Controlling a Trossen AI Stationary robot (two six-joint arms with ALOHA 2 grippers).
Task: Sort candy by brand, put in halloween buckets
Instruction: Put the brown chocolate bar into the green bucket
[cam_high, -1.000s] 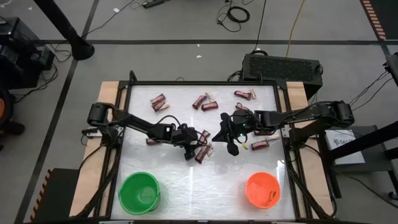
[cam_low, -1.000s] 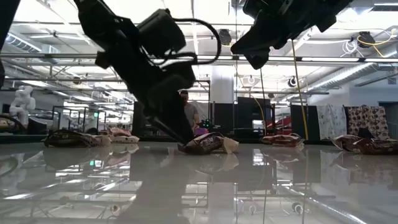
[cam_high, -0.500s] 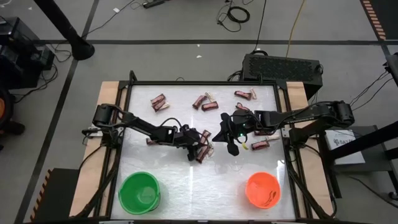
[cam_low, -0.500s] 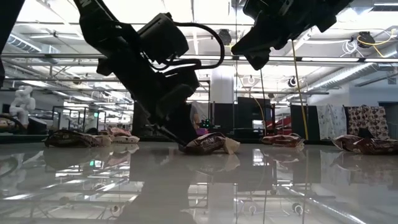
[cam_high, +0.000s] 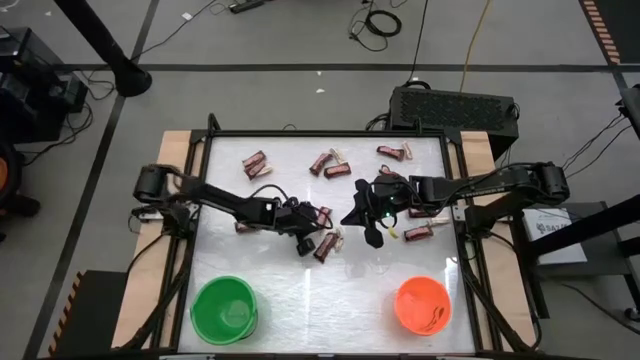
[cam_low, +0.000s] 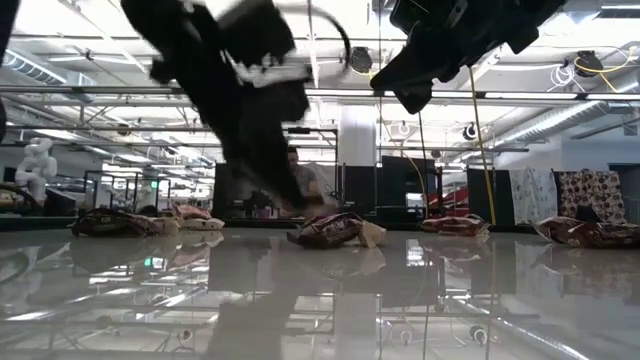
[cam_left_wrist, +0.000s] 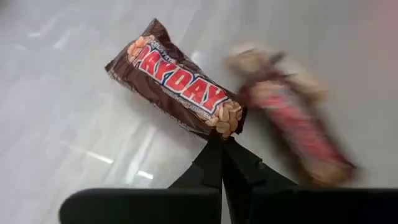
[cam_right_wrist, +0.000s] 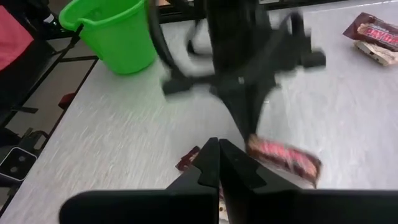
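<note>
My left gripper (cam_left_wrist: 222, 142) is shut on a dark brown candy bar (cam_left_wrist: 180, 84) near the table's middle (cam_high: 305, 240). A second bar (cam_left_wrist: 292, 130), red and cream, lies blurred on the table beside it. My right gripper (cam_high: 372, 232) hangs shut above the table just to the right of them, with nothing between its fingers (cam_right_wrist: 219, 146). The green bucket (cam_high: 224, 308) stands at the near left. The orange bucket (cam_high: 422, 305) stands at the near right. More candy (cam_high: 330, 165) lies scattered toward the far edge. My left gripper pinches the brown bar's crimped end (cam_left_wrist: 225, 121) between its two fingertips. The fingers slant down and meet the bar at an angle. The bar sticks out beyond the fingertips, label up. Whether its other end still touches the table, I cannot tell.
Loose bars lie at the far left (cam_high: 254, 163), the far right (cam_high: 395, 152) and right of my right gripper (cam_high: 418, 232). A bare strip of table runs between the two buckets. A black frame (cam_high: 455, 200) borders the tabletop.
My left gripper has come up off the table beside the bars and drawn back a little toward the left edge. It is blurred with motion in the low view.
</note>
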